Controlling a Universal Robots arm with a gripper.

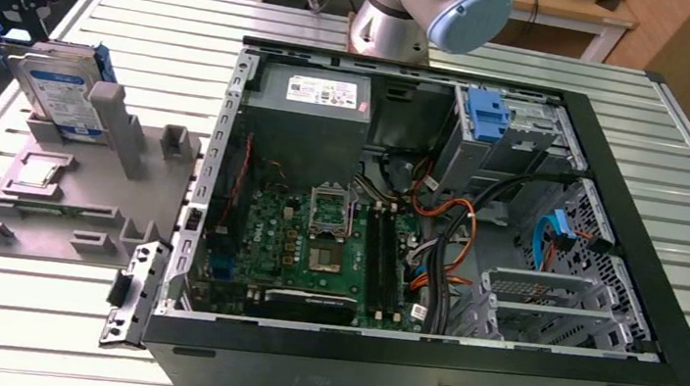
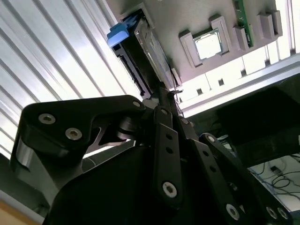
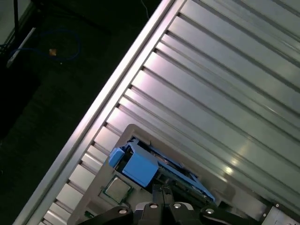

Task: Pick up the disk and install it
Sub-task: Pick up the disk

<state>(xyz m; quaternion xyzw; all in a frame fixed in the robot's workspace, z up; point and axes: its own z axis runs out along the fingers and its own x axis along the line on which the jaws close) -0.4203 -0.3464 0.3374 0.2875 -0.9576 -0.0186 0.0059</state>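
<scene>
Silver w/ blue rails, the disk (image 1: pixel 57 91) is standing on edge in a slot of a grey holder (image 1: pixel 81 192). In the exterior view that holder is lying on the ribbed metal desk (image 1: pixel 13 320) at approx 9 o'clock from the open PC case (image 1: pixel 678 372), just beside its wall. The disk is sitting at the holder's 12 o'clock end, label side facing the exterior camera.

The gripper (image 1: pixel 14 14) is hanging right over the disk at approx 11 o'clock from it, and the arm (image 1: pixel 427 6) is rising behind the case at 12 o'clock. In the second wrist view the fingers (image 2: pixel 161 98) are pinching together w/ nothing between them, and the gripper (image 2: pixel 163 93) is pointing at the disk (image 2: pixel 149 44), its tip right at the near edge. Can't tell if it is touching. The first wrist view is showing the same: the gripper (image 3: pixel 161 193) clenched, just beside the disk (image 3: pixel 140 166) and its blue end tab.

A square chip (image 2: pixel 206 44) is resting in a pocket of the holder near the disk, and a green memory stick (image 2: pixel 243 21) is lying in another slot further along.

Inside the case, a grey PSU box (image 1: pixel 317 101) is sitting at approx 10 o'clock, a green board (image 1: pixel 313 238) is lying below it, and a blue bracket (image 1: pixel 489 117) is standing at approx 1 o'clock.
</scene>
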